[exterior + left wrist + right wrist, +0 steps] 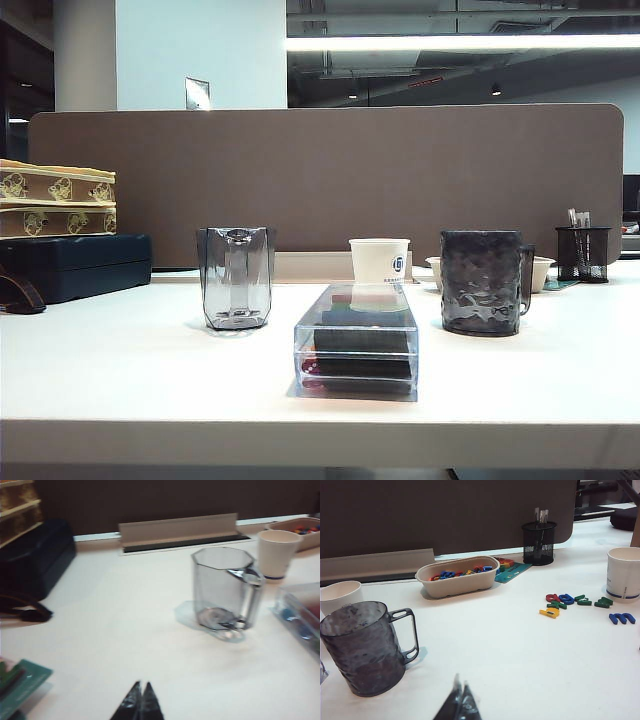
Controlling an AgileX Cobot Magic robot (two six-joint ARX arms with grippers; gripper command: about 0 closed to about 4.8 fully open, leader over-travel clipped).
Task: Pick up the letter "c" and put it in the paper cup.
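The paper cup (380,260), white with a blue square logo, stands at the back middle of the table, behind a clear box. It also shows in the left wrist view (277,552) and the right wrist view (340,595). A small red curved piece (553,598), which looks like the letter "c", lies flat among scattered letters, far from both grippers. My left gripper (141,684) is shut and empty over bare table, short of the grey glass (225,587). My right gripper (461,682) is shut and empty beside the dark mug (362,647). Neither gripper shows in the exterior view.
A clear box (357,340) sits in front of the paper cup. A beige tray (457,582) holds several letters, with a mesh pen holder (538,542) behind. Another white cup (623,574) stands beyond the scattered blue, green and yellow letters. Dark cases (75,262) sit far left.
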